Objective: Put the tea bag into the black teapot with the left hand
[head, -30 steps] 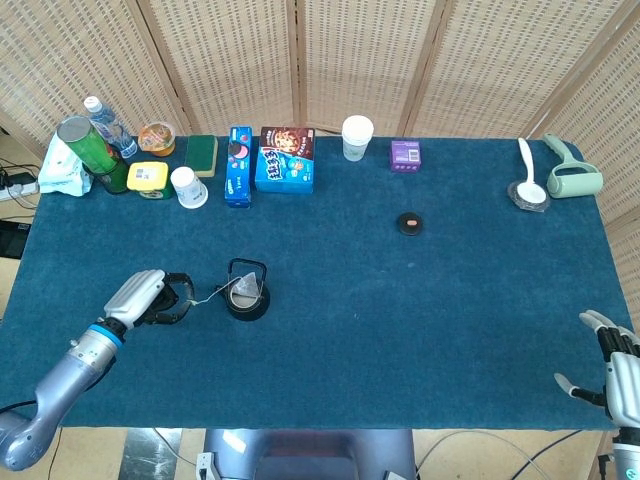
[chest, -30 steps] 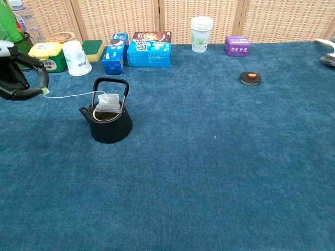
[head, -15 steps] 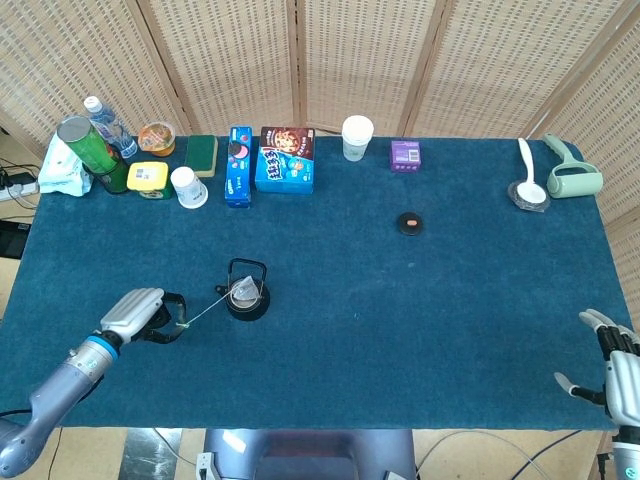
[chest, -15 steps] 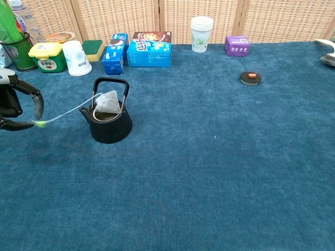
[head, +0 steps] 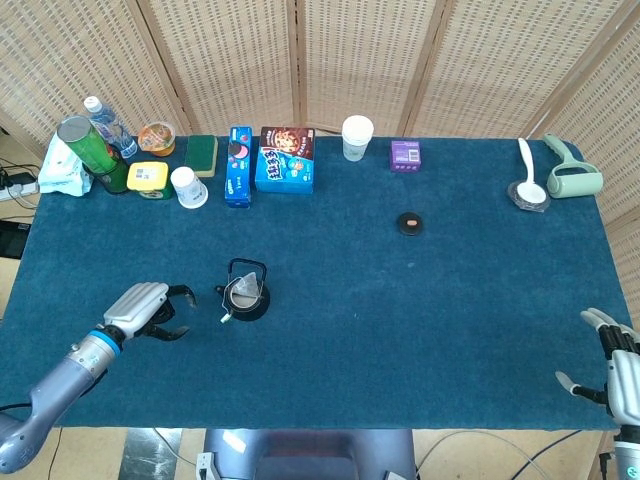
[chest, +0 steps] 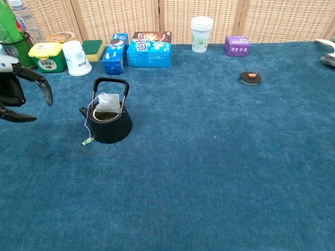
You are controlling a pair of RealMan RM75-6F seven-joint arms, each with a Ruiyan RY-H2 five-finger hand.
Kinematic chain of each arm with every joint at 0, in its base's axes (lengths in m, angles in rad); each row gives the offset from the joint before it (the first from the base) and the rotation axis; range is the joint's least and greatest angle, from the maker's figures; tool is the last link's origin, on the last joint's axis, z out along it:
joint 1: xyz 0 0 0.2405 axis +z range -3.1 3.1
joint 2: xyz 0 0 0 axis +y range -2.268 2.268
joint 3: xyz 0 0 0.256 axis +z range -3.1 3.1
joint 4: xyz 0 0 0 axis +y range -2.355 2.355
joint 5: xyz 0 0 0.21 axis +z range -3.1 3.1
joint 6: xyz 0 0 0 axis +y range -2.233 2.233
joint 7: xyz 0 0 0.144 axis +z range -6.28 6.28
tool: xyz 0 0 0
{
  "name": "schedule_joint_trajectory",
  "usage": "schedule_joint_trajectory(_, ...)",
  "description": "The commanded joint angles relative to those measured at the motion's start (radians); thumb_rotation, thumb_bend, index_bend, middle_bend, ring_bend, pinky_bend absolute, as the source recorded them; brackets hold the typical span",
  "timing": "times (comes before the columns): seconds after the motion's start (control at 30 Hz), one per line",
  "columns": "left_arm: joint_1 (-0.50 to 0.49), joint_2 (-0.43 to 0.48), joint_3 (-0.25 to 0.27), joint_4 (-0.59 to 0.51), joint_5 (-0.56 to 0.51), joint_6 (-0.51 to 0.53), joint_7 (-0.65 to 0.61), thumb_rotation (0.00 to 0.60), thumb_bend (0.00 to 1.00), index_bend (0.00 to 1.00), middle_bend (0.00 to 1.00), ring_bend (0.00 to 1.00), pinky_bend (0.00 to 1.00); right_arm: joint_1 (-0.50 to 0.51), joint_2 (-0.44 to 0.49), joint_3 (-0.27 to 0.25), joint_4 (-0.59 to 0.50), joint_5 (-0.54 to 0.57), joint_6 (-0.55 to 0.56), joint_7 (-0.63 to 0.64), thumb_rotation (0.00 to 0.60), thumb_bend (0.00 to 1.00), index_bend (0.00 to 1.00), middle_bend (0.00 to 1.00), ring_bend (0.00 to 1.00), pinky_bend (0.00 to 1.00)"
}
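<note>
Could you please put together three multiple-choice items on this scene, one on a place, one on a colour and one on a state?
1. Where is the tea bag?
A. in the mouth of the black teapot
B. on the cloth by the purple box
C. in the left hand

2. What colour is the tag on the tea bag's string?
A. red
B. green
C. purple

3. What state is the left hand in?
A. gripping the teapot's handle
B. pinching the string
C. holding nothing, fingers apart

Answers:
1. A, the bag sits in the pot's opening under the handle.
2. B, the tag lying on the cloth beside the pot is green.
3. C, the hand is off to the pot's left, touching neither string nor pot.
</note>
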Motion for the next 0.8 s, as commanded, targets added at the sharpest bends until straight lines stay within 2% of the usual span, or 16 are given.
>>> schedule_joint_trajectory(0.03, -0.024, 0.019, -0.004, -0.007, -0.003, -0.027, 0.041, 0.600, 0.34, 0.39, 1.00, 1.00, 0.93, 0.001, -0.003, -0.001, 0.003, -0.001, -0.003, 0.002, 0.600, 0.12, 0.18, 0.18, 0.22, 0.15)
schedule_joint_trajectory(0.2, -0.076, 0.048, -0.003, -0.031, -0.036, -0.092, 0.135, 0.600, 0.59, 0.24, 1.00, 1.00, 0.93, -0.002, -0.003, -0.002, 0.007, -0.004, 0.003, 0.009, 0.600, 0.12, 0.18, 0.18, 0.23, 0.15)
schedule_joint_trajectory(0.3, -0.105, 0.054, -0.005, -0.044, -0.066, -0.121, 0.177, 0.600, 0.69, 0.16, 1.00, 1.00, 0.93, -0.005, -0.003, -0.003, 0.009, -0.005, 0.007, 0.013, 0.600, 0.12, 0.18, 0.18, 0.23, 0.15)
schedule_joint_trajectory(0.6, -0.163, 0.044, -0.016, -0.057, -0.146, -0.163, 0.242, 0.600, 0.86, 0.09, 1.00, 1.00, 0.94, -0.016, -0.003, -0.005, 0.019, 0.001, 0.013, 0.032, 0.600, 0.12, 0.18, 0.18, 0.24, 0.15)
schedule_joint_trajectory(0.8, -0.196, 0.034, -0.017, -0.053, -0.192, -0.184, 0.267, 0.600, 0.87, 0.07, 1.00, 1.00, 0.94, -0.019, -0.005, -0.005, 0.031, 0.006, 0.011, 0.046, 0.600, 0.12, 0.18, 0.18, 0.25, 0.15)
